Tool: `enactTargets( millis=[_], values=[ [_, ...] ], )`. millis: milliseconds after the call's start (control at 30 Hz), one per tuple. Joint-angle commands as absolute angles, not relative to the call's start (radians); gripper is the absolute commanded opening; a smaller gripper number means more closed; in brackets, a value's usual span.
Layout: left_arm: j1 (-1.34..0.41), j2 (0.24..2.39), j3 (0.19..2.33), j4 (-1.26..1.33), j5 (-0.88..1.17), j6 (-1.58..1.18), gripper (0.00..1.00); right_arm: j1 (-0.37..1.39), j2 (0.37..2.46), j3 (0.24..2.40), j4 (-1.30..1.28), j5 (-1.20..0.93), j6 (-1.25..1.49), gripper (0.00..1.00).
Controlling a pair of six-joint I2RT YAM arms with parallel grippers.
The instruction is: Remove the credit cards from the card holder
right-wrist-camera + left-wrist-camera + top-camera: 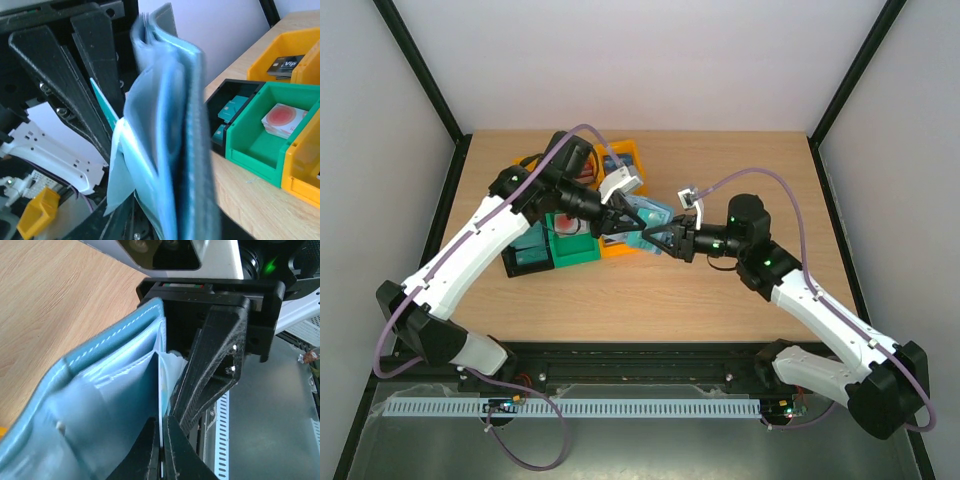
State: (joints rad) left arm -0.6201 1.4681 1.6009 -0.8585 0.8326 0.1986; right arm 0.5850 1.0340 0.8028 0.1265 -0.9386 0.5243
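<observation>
The teal card holder (90, 405) is held open above the worktop (720, 300), to the right of the green bin (575, 252). A thin teal card (104, 102) sticks out of its pale sleeves, pinched tight between the left fingers (146, 452). The right fingers (215, 355) sit at the holder's edge, farther from the bin; whether they grip it I cannot tell.

The surface (720, 300) is pale wood grain with a matt finish. The card holder (100, 355) looks like smooth teal leather with pale stitching and a soft sheen. Its inner sleeves (120, 390) are thinner, pale and slightly glossy. The card (106, 102) is smooth teal plastic. The left pincer (161, 440) is matt black plastic, finely ribbed. The green bin (245, 130) and orange bin (262, 57) are glossy moulded plastic.
</observation>
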Motion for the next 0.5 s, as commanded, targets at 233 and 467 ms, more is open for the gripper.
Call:
enactTargets(
  millis=[233,467],
  values=[
    [-0.565,1.413,1.585,-0.884,0.904,0.224,0.02,0.588,0.958,0.757,0.187,-0.877,0.485,0.10],
    [-0.539,1.396,1.591,-0.892,0.908,0.227,0.02,0.584,0.940,0.760,0.157,-0.871,0.464,0.02]
  ],
)
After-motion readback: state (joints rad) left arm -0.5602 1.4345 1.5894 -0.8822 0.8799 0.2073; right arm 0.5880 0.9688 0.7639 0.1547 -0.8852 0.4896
